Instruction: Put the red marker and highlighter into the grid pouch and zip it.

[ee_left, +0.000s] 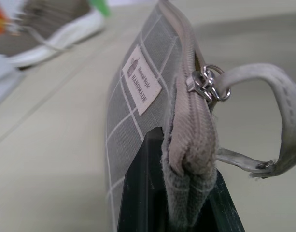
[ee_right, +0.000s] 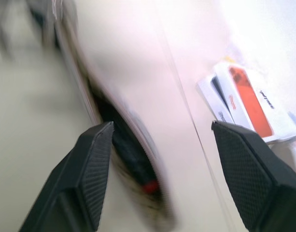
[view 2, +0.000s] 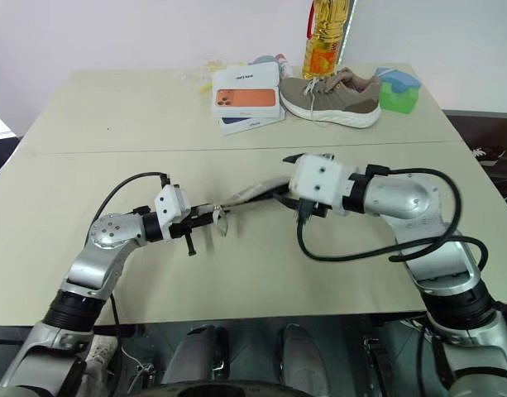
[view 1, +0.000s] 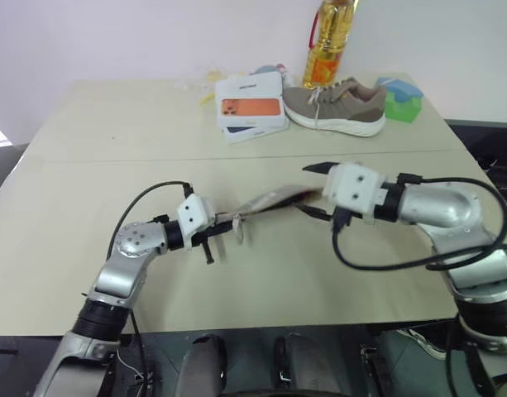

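Pouch end sits clamped in your left pincer: grid pouch raised off the tabletop; your right pincer gapes wide, empty, at its far end.

Head stereo pair overlooking table; wrist views close on grid pouch.

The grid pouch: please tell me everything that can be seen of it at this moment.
The grid pouch is a flat grey fabric case with white grid lines, a small white label reading HANDMADE, a beige zipper with a metal ring pull and a grey wrist loop. The left gripper is shut on one end and holds it in the air above the table, stretching toward the open right gripper. The right wrist view shows its mouth gaping open near that end, with something dark and red inside.
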{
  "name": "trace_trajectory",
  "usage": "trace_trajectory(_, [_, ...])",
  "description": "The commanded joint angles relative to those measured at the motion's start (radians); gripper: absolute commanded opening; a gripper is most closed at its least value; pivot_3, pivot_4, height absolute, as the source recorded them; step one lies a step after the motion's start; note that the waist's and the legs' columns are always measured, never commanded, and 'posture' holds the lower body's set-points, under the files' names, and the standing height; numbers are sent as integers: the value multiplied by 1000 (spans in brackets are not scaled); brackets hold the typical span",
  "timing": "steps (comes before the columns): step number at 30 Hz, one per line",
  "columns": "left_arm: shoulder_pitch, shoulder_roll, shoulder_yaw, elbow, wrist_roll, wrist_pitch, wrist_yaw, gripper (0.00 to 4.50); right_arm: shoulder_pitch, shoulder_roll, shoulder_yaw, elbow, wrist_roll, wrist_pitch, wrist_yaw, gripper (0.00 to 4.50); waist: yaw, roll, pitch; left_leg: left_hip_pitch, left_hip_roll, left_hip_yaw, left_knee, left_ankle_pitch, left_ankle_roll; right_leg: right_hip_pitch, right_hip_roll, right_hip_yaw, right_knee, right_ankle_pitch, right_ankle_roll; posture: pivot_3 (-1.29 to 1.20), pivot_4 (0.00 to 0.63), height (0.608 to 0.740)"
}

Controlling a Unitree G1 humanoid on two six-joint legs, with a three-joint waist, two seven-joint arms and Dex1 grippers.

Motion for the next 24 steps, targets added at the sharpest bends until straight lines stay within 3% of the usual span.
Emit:
trace_trajectory(1, [-44, -56, 14, 43, 53, -53, 117, 0, 35, 91, -31, -89, 161, 222, -72, 3363, 8, 0, 0, 0, 0, 0, 0, 0, 0, 0, 0, 0, 0, 0, 0, 0, 150, 740])
trace_trajectory(8, [-60, -137, -27, 79, 118, -94, 206, 0, -2, 429, -14, -19, 188, 468, -400, 3363, 10, 0, 0, 0, 0, 0, 0, 0, 0, -1, 0, 0, 1, 0, 0, 0, 150, 740])
trace_trajectory(13, [-55, -154, -34, 74, 125, -95, 216, 0, -17, 499, 68, 34, 148, 446, -507, 3363, 12, 0, 0, -1, 0, 0, 0, 0, 0, -1, 0, 0, 1, 0, 0, 0, 150, 740])
trace_trajectory(16, [-56, -148, -31, 80, 122, -98, 215, 0, -18, 509, 84, 41, 155, 431, -526, 2556, 10, 0, 0, -1, -1, 0, 0, 0, 0, -1, 0, 0, 1, 0, 0, 0, 150, 740])
trace_trajectory(21, [-66, -139, -22, 98, 126, -109, 216, 0, -23, 465, 59, 51, 146, 423, -551, 34, 10, 0, 0, -1, 0, 0, 0, 0, 0, -1, 0, 0, 1, 0, 0, 0, 150, 740])
trace_trajectory(24, [-67, -121, -13, 112, 129, -122, 211, 0, -29, 387, 11, 55, 135, 405, -548, 34, 10, 0, 0, -1, -1, 0, 0, 0, 0, -1, 0, 0, 1, 0, 0, 0, 150, 740])
